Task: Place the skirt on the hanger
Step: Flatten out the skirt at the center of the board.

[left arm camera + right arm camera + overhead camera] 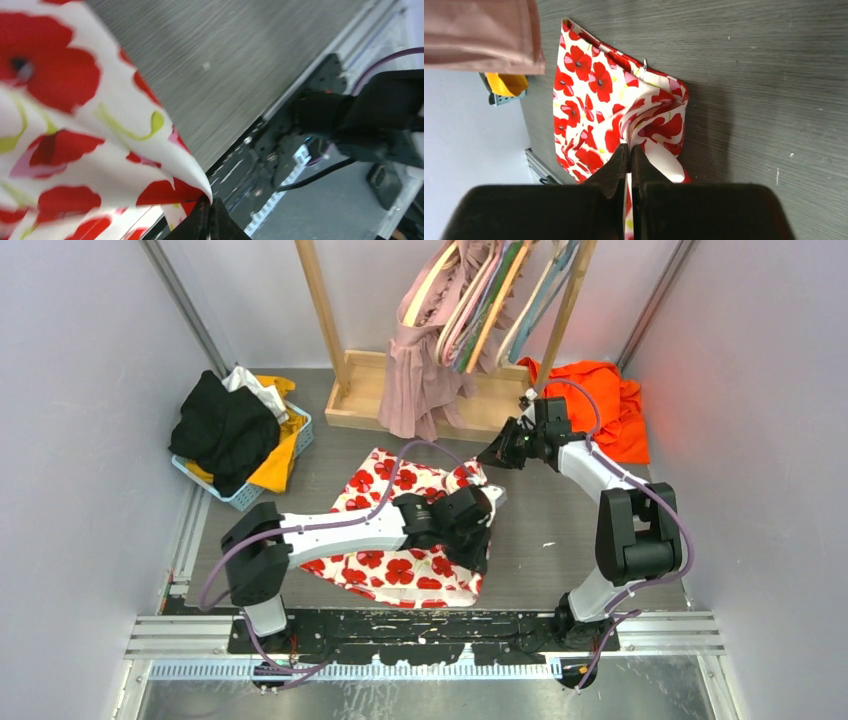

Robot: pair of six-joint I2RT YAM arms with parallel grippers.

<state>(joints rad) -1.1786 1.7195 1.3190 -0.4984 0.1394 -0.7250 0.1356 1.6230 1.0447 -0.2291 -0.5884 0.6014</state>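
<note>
Closest to me, the skirt (385,565) lies mostly flat in the middle of the grey tabletop (550,530). Its wide end points at the arm bases and its narrow end points away at the rack (355,410), so its long way runs near to far. My left arm lies across it. The left gripper (209,212) is pinched tight on the skirt's right edge. A bit farther, the right gripper (629,150) has its fingers together at a bunched far corner and looks clamped on it. Behind that, a pink dress (420,380) hangs from the rack, just past the skirt. A basket (240,498) of clothes sits far left and an orange cloth (610,410) far right.
</note>
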